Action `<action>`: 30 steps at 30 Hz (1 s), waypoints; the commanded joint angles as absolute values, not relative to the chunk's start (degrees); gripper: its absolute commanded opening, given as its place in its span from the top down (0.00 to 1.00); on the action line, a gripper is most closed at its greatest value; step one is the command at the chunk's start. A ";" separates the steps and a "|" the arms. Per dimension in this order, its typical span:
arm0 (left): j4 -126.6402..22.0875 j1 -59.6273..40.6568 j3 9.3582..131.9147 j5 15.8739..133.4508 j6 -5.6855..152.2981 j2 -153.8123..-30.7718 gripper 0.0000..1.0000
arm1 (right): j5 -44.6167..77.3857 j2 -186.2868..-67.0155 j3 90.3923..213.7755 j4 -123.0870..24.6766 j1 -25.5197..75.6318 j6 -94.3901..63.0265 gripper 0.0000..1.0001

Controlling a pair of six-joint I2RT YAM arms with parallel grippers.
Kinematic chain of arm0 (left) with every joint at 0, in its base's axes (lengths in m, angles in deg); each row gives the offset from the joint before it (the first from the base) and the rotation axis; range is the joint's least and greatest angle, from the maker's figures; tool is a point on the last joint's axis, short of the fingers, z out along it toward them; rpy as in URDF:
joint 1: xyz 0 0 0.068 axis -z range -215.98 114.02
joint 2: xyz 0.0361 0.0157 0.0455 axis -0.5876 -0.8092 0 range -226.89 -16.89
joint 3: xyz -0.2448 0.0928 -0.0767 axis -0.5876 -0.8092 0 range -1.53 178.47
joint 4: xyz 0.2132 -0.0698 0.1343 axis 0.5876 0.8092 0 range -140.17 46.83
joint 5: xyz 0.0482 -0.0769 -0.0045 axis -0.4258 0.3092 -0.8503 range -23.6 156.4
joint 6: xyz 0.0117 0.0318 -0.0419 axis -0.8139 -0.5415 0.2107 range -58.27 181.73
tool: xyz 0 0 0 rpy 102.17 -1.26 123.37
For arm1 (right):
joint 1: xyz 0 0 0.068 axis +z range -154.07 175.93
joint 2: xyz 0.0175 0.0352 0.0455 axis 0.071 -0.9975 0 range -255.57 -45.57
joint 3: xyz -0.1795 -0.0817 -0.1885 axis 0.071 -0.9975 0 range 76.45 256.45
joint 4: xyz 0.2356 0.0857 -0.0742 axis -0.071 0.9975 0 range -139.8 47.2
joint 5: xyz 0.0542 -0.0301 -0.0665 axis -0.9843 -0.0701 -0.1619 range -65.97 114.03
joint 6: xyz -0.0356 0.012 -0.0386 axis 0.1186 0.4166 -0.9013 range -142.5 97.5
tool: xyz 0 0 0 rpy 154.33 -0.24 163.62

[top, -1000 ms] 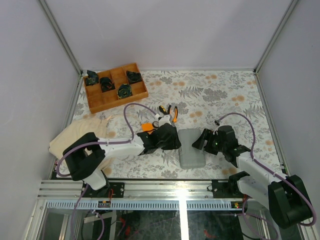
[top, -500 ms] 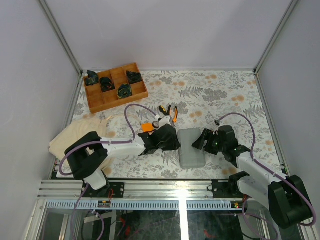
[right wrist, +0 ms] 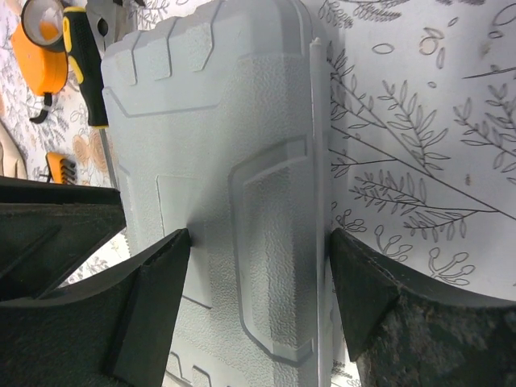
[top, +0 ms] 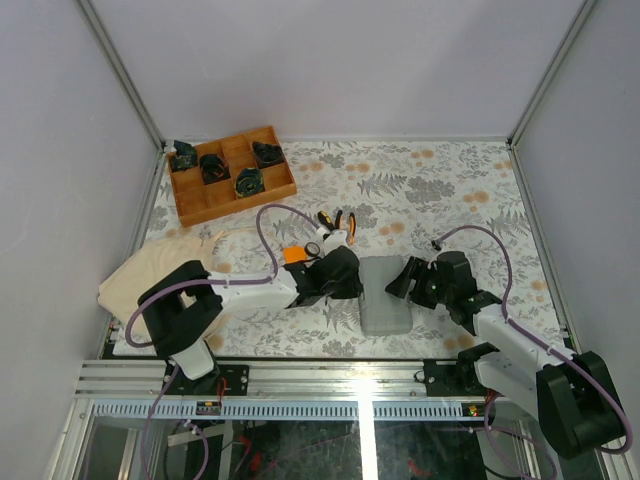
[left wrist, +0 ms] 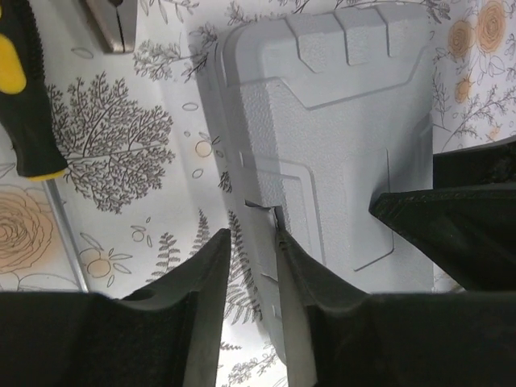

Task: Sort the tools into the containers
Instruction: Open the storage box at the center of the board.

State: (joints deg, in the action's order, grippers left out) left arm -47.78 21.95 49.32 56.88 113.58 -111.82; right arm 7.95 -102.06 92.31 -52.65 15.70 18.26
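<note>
The closed grey case point(top: 384, 295) is straddled by the splayed right gripper point(right wrist: 258, 242), its nine-o'clock lip nosed by the near-clenched left gripper point(left wrist: 252, 238), so prising open is called for next.

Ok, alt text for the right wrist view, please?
A closed grey case fills the view on a floral tablecloth, the right gripper open over it, one finger above the lid, the other off its ridged edge. An orange tape measure and a black-and-yellow screwdriver lie beyond its top-left corner.
</note>
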 commanded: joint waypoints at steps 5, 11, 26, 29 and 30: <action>-38.07 25.40 55.03 51.06 111.66 -119.63 0.85 | 15.55 -101.89 92.21 -42.18 16.12 17.84 0.31; -35.67 25.91 54.70 49.82 111.48 -120.46 0.97 | 20.69 -104.22 93.99 -38.68 16.09 19.22 0.43; -29.61 25.86 50.11 44.33 112.13 -116.66 1.00 | 28.63 -104.67 94.94 -35.26 16.07 22.66 0.73; -29.81 25.58 48.55 43.88 112.74 -114.70 1.00 | 28.93 -104.89 95.01 -34.95 16.10 22.80 0.74; -29.91 25.32 47.97 43.86 112.89 -114.04 1.00 | 29.01 -104.91 95.04 -34.91 16.13 22.91 0.75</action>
State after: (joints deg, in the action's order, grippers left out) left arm -43.28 25.84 53.21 46.04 113.41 -113.72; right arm 18.99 -102.58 96.22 -45.59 16.40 24.49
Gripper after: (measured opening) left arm 0.003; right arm 0.607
